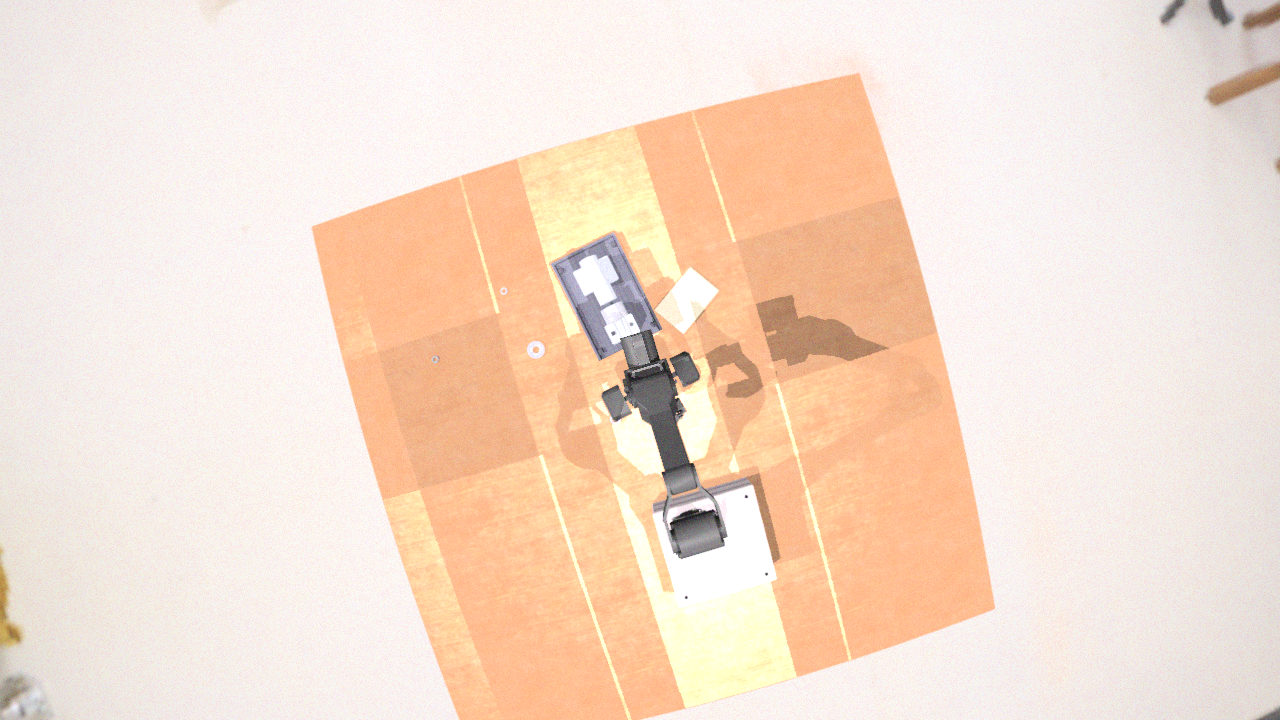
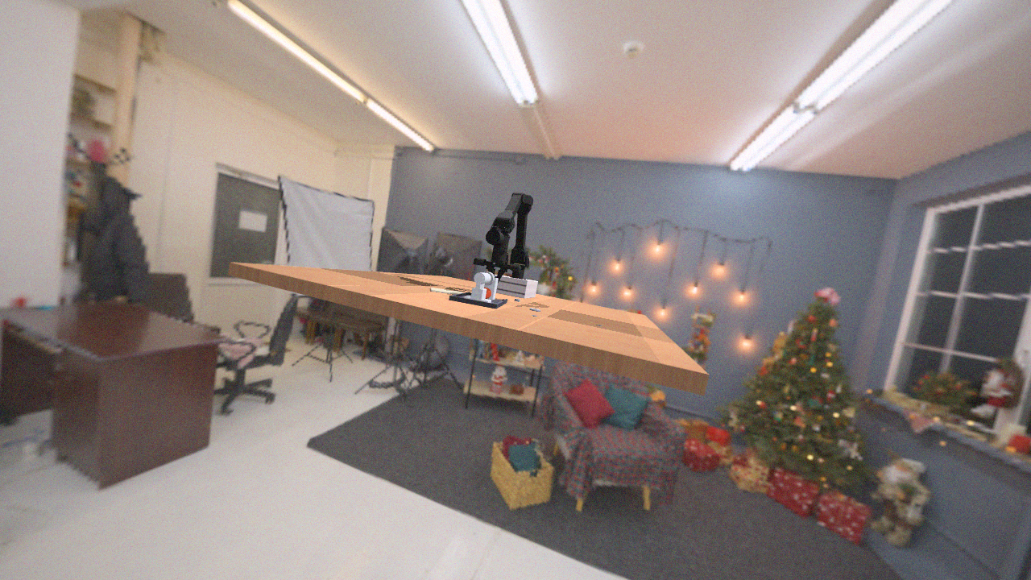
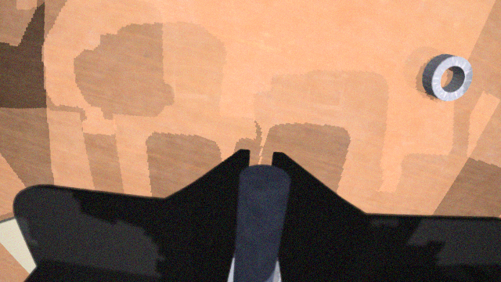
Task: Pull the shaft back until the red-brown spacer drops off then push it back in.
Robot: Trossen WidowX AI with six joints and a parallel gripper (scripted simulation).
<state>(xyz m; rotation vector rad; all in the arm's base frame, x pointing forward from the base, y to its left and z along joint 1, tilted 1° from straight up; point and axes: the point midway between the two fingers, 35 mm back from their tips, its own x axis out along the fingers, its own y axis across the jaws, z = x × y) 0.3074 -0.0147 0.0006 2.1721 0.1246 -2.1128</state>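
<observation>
The housing block (image 1: 594,275) (image 2: 480,284) stands on a dark tray-like base (image 2: 497,304). The red-brown spacer (image 2: 487,293) shows low beside the housing block in the exterior view, below shaft height; whether it touches the base or rests on it is unclear. From above there is a dark gap beside the housing, with no red-brown ring in line with the shaft. Pale spacers (image 1: 614,315) remain in line between that gap and the bracket (image 1: 620,331). My gripper (image 3: 260,160) is shut on the shaft (image 3: 261,219), beyond the bracket. The shaft's tip inside the housing is hidden.
A loose grey ring (image 1: 535,349) and two smaller rings (image 1: 503,291) (image 1: 435,359) lie left of the base. A grey ring (image 3: 452,78) shows right of the fingers in the wrist view. A pale flat plate (image 1: 689,295) lies right of the base. The arm's white mount (image 1: 738,555) stands behind.
</observation>
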